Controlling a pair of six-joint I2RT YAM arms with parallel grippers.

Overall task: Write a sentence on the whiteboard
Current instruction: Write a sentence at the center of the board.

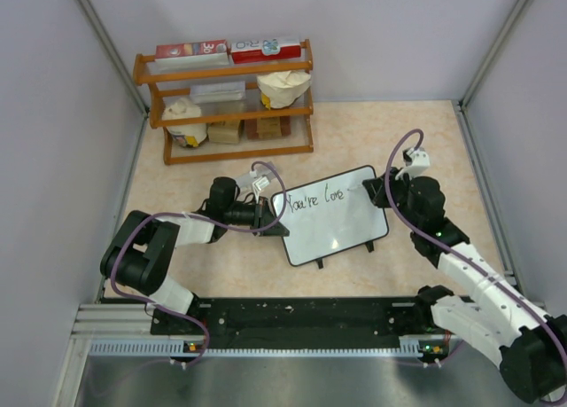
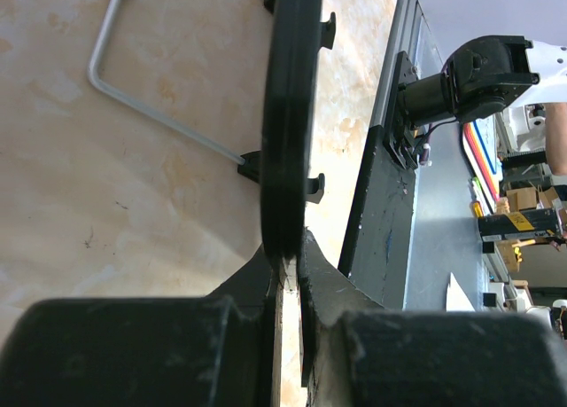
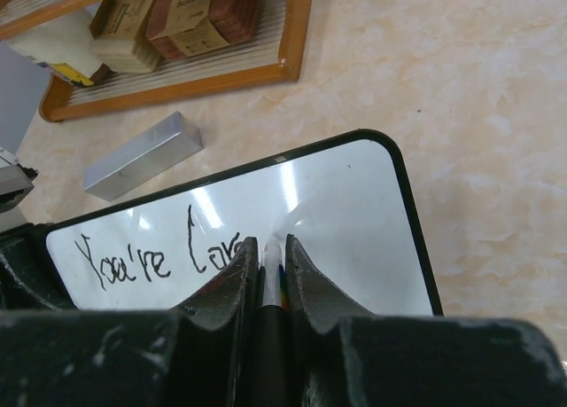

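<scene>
Whiteboard [image 1: 341,230] before rack [image 1: 239,153] (on table [image 1: 407,132])

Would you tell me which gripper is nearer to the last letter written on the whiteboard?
Right. The right gripper holds the marker at that last letter of the sentence; the left gripper clamps the opposite edge of the whiteboard, beyond the first letter.

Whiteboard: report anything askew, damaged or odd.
The whiteboard sits skewed to the table edges, right end farther back, with the left gripper clamped on its left edge. No damage or spills show.
</scene>
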